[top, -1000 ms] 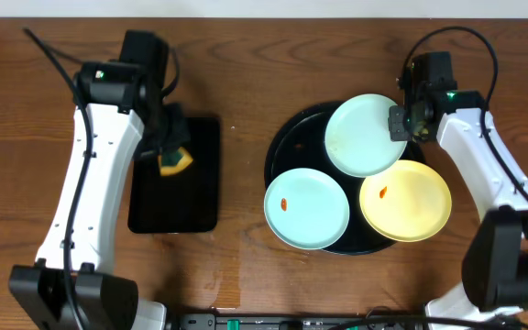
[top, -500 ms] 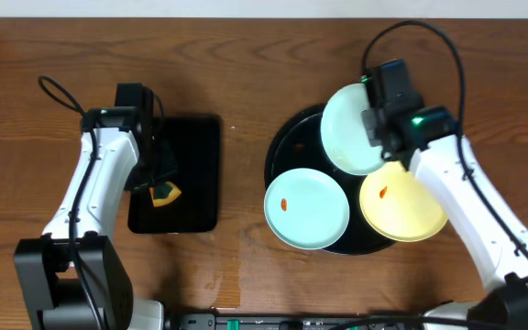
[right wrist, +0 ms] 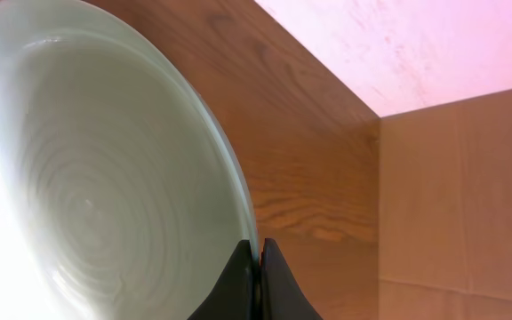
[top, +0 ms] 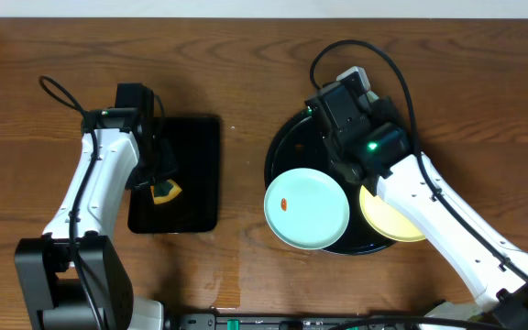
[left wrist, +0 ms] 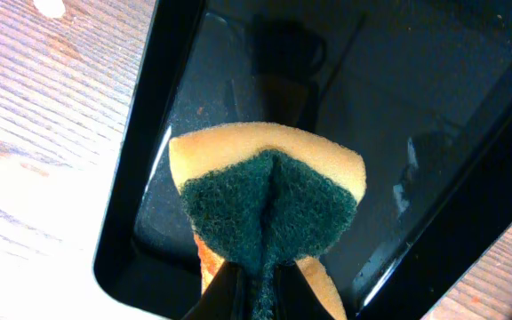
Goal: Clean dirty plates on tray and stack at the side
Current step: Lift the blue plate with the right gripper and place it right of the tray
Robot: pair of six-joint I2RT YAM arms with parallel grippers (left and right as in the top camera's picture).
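Observation:
A pale blue plate (right wrist: 105, 178) stands tilted on its edge, and my right gripper (right wrist: 258, 256) is shut on its rim. From overhead my right arm (top: 365, 147) hides that plate, above the round black tray (top: 278, 147). Flat on this tray lie another pale blue plate (top: 306, 207) with an orange smear and a pale yellow plate (top: 394, 223), half covered by the arm. My left gripper (left wrist: 258, 286) is shut on a yellow sponge (left wrist: 269, 200) whose green scouring face is toward the camera. From overhead the sponge (top: 165, 192) hangs over a rectangular black tray (top: 200, 183).
The rectangular tray (left wrist: 416, 107) lies left of the round one on the wooden table (top: 241, 92). A cardboard box (right wrist: 460, 204) shows beyond the table in the right wrist view. Cables loop above both arms.
My right arm has swung left over the round tray, tipping the blue plate on edge so it is now hidden from overhead. The left arm lowered the sponge, then held still.

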